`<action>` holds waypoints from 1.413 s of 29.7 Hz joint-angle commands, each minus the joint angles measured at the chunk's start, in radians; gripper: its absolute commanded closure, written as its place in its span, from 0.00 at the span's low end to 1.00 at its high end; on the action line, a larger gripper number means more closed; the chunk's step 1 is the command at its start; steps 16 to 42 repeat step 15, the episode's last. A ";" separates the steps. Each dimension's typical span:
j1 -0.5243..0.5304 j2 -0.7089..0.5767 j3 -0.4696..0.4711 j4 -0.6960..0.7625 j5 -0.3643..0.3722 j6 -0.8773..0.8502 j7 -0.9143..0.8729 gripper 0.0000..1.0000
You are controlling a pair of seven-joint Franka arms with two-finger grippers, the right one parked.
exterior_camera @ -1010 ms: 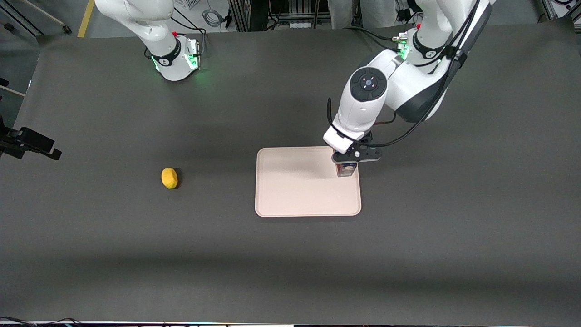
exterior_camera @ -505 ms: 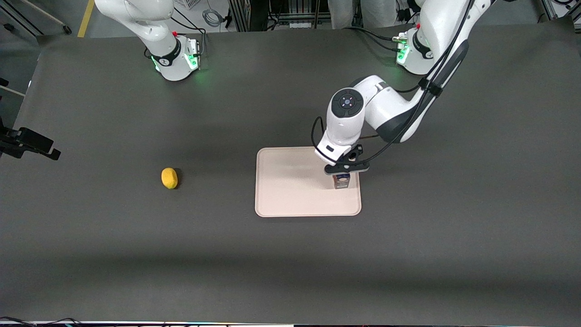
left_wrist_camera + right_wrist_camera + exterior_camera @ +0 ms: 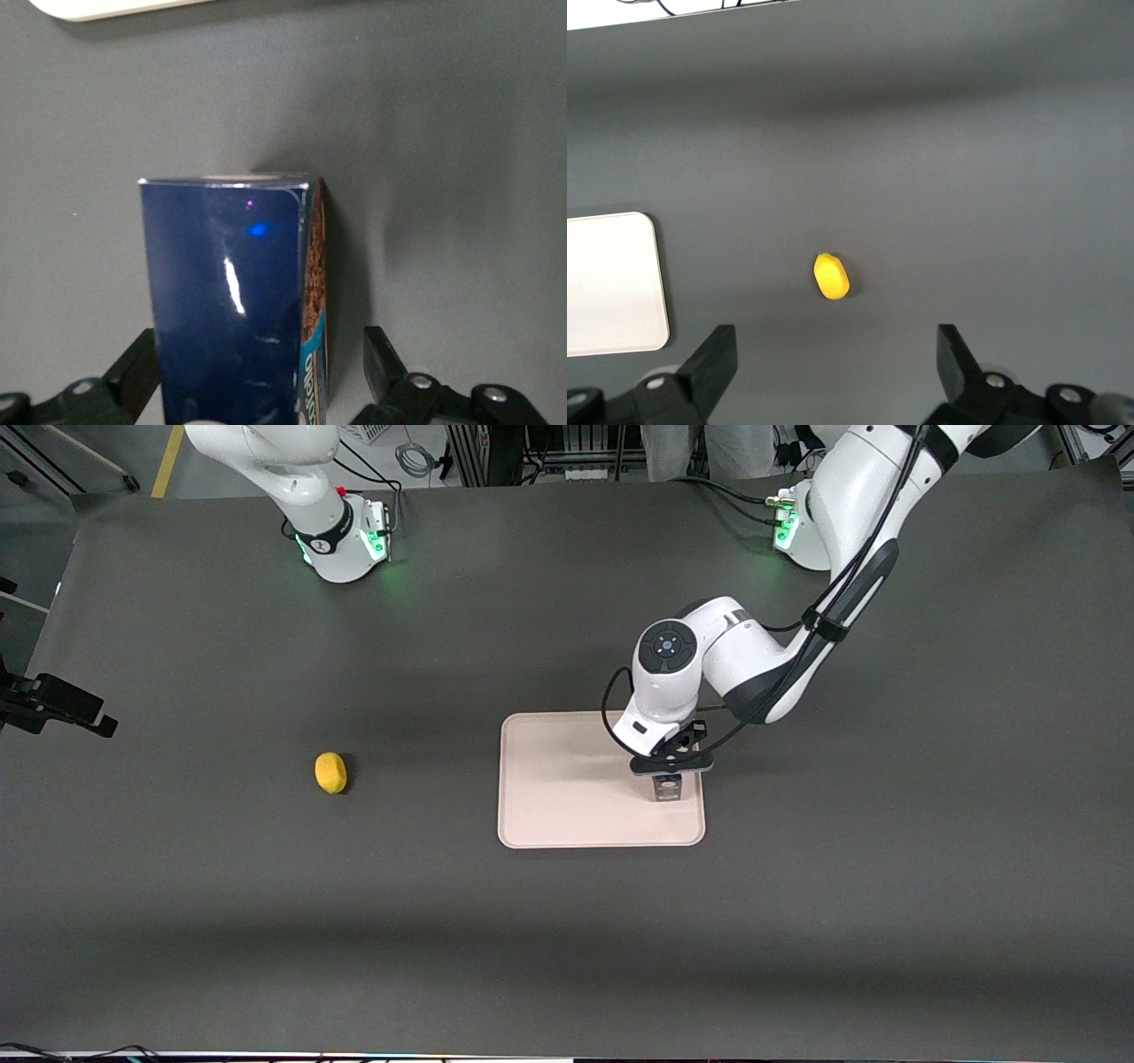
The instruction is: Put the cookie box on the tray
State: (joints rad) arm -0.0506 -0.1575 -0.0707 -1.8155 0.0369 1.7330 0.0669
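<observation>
**Cookie box held upright over the tray's edge zone**

The gripper (image 3: 671, 765) of the left arm is above the tray (image 3: 567, 797), about at 3 o'clock from the tray's middle in the front view, close to the rim on the working arm's side. The cookie box (image 3: 668, 786) hangs on end directly under it. In the wrist view the box (image 3: 232, 301) sits between the two fingers (image 3: 383, 361); one finger touches the box, but a thin gap shows beside the other, yet the jaws must still be gripping it.

The box is still held up in the air, not yet down at the tray floor. It is carried upright probably because the fingers took it by its narrow sides, which lets the arm lower it straight down. Standing on such a small base, it could tip over if the fingers drag it when they part, so in my judgement the release should be slow and the lift vertical.

A small yellow lemon (image 3: 330, 771) lies on the dark table (image 3: 886, 868) at 9 o'clock from the tray, well apart, and has no role here.
</observation>
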 commanded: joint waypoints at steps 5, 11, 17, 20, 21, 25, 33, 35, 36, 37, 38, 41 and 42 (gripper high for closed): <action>-0.011 0.006 0.020 0.024 0.005 0.005 -0.029 0.00; -0.009 0.016 0.029 0.031 -0.008 0.017 -0.125 0.00; -0.011 0.024 0.029 0.038 -0.009 0.022 -0.159 0.00; -0.011 0.024 0.029 0.038 -0.009 0.022 -0.159 0.00; -0.011 0.024 0.029 0.038 -0.009 0.022 -0.159 0.00; -0.011 0.024 0.029 0.038 -0.009 0.022 -0.159 0.00; -0.011 0.024 0.029 0.038 -0.009 0.022 -0.159 0.00; -0.011 0.024 0.029 0.038 -0.009 0.022 -0.159 0.00; -0.011 0.024 0.029 0.038 -0.009 0.022 -0.159 0.00; -0.011 0.024 0.029 0.038 -0.009 0.022 -0.159 0.00; -0.011 0.024 0.029 0.038 -0.009 0.022 -0.159 0.00; -0.011 0.024 0.029 0.038 -0.009 0.022 -0.159 0.00; -0.011 0.024 0.029 0.038 -0.009 0.022 -0.159 0.00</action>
